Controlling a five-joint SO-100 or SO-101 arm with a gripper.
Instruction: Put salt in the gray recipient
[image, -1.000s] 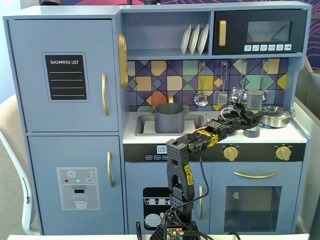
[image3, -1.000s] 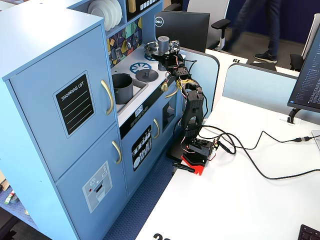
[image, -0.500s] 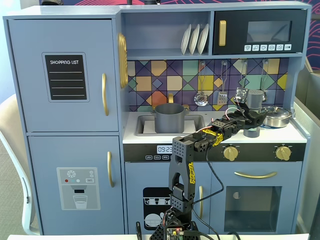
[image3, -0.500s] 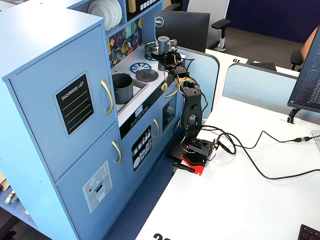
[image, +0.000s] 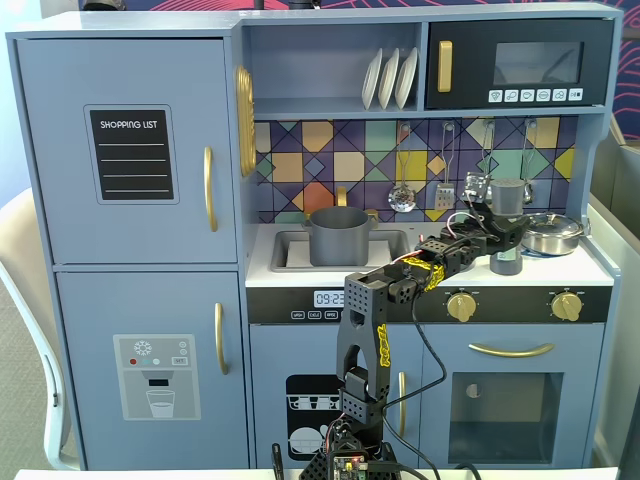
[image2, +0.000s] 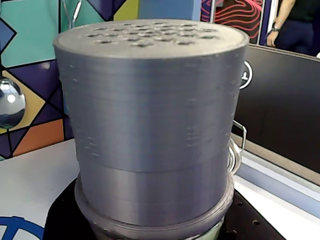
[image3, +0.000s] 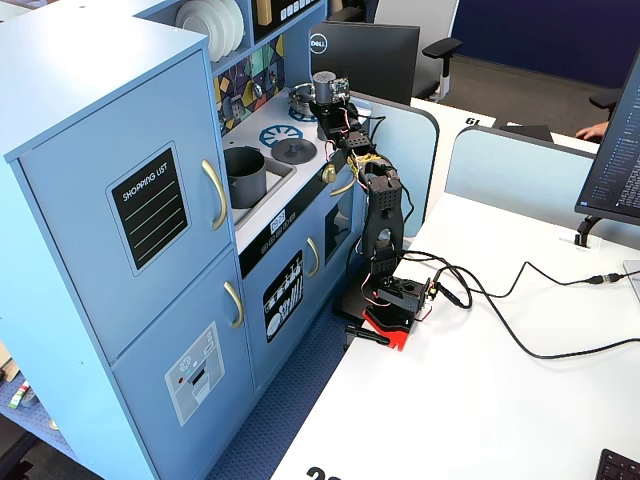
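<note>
On the toy stovetop, the gripper (image: 505, 232) reaches the salt (image: 508, 200) (fingers' grip unclear); lift it straight before swinging toward the gray pot (image: 338, 235).

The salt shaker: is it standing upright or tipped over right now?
Upright. In a fixed view the salt shaker stands on the stove top with its wide cap above, and the wrist view shows the cap's holed top level.

1. One salt shaker (image: 507, 205).
2. One gray pot (image: 338, 236) in the sink.
3. One shiny steel pan (image: 551, 234).
4. One flat gray lid (image3: 294, 150).
5. Three white plates (image: 390, 77) on the shelf.
6. Two gold stove knobs (image: 461, 306).
</note>
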